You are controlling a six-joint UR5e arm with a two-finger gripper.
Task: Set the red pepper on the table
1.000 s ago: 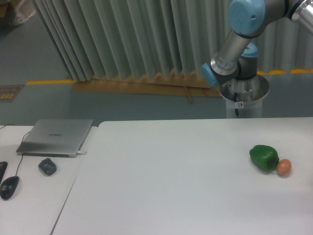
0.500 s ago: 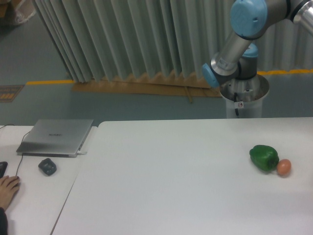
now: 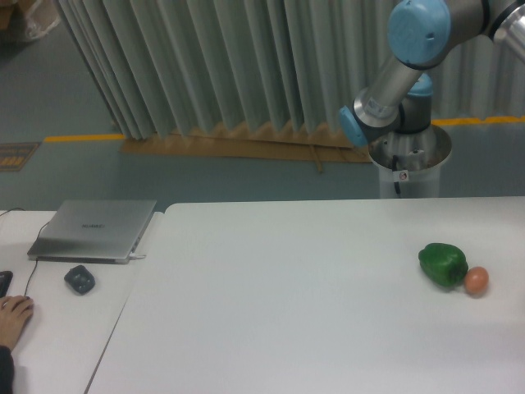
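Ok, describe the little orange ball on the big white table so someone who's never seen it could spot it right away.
Start at the large white tabletop and look toward its right edge, in front of the robot's metal pedestal. There a glossy green bell pepper lies, and the small orange-pink egg-like ball sits against its right side. It is smaller, smoother and paler than the pepper.

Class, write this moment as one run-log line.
red pepper: not visible | gripper: out of frame | table: green pepper, orange ball touching

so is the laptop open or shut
Shut: the laptop lies flat on the side desk, lid down, no screen showing.
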